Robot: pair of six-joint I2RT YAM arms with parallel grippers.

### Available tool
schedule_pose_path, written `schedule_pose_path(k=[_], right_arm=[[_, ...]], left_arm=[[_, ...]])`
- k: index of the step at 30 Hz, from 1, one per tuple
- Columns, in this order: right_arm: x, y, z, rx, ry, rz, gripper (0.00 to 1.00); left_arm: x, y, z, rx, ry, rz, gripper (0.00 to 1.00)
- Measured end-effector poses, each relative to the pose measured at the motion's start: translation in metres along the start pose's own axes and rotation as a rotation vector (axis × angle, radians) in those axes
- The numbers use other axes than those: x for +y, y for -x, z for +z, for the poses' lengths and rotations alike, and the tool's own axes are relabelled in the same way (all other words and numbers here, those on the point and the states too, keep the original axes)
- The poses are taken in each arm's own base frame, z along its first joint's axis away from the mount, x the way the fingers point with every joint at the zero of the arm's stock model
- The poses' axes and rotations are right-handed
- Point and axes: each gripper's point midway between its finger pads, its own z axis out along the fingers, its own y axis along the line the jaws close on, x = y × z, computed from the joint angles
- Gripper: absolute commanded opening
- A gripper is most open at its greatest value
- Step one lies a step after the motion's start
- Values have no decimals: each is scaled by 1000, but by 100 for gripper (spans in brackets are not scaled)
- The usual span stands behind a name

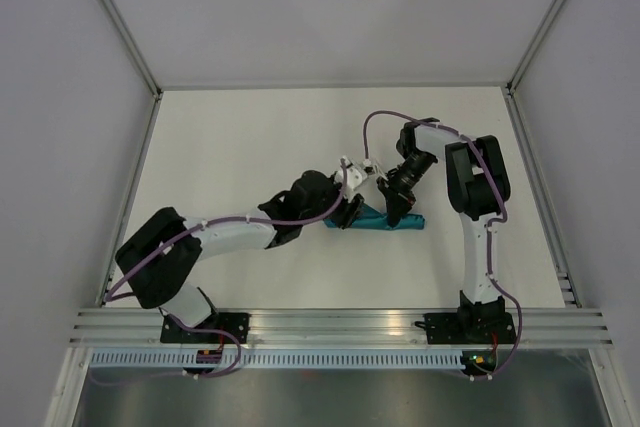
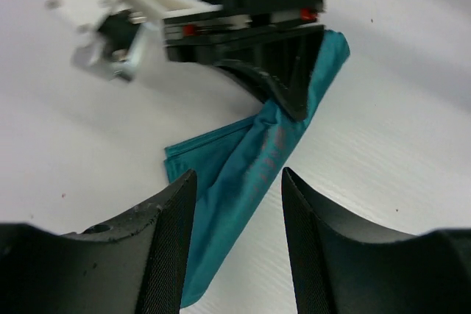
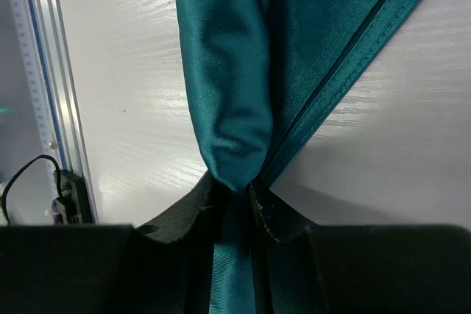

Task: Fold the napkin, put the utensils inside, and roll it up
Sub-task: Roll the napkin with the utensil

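The teal napkin (image 1: pixel 385 221) lies as a narrow rolled strip on the white table, between both arms. My right gripper (image 1: pixel 398 213) is shut on the napkin (image 3: pixel 235 101), with cloth bunched between its jaws. My left gripper (image 1: pixel 350 215) is open and empty just above the roll's left end; the napkin (image 2: pixel 250 174) passes between and beyond its fingers (image 2: pixel 165 248), and the right gripper (image 2: pixel 283 97) shows pinching the far part. No utensils are visible; I cannot tell if any are inside the roll.
The aluminium rail (image 1: pixel 340 327) runs along the table's near edge and shows in the right wrist view (image 3: pixel 44 93). White enclosure walls surround the table (image 1: pixel 250 137).
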Motion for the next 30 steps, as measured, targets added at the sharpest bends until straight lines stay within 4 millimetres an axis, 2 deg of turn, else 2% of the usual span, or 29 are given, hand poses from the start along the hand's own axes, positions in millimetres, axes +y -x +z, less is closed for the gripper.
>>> schedule_pose_path(k=[3,9,14,23,26,29,30], right_arm=[[0,1,0,3,26,24,28],[-1,1,0,9,58,59,28],[-1,1,1,9,73,78,28],[-1,1,1,9,79,96,27],[0,1,2,10,83,103,27],[-1,1,2,11,87,108,29],[0,2,2,11,87,109,30]], left_arm=[[-27,-10,12,22,-18,166,56],[-40,-44,39,129,-12,399,56],[-48,-60,55,184,-36,532,56],[-41,-72,76,231,-19,651,56],[-40,-69,82,224,-16,674,54],[-40,-69,86,224,-18,683,48],[-41,-69,86,228,-23,683,42]])
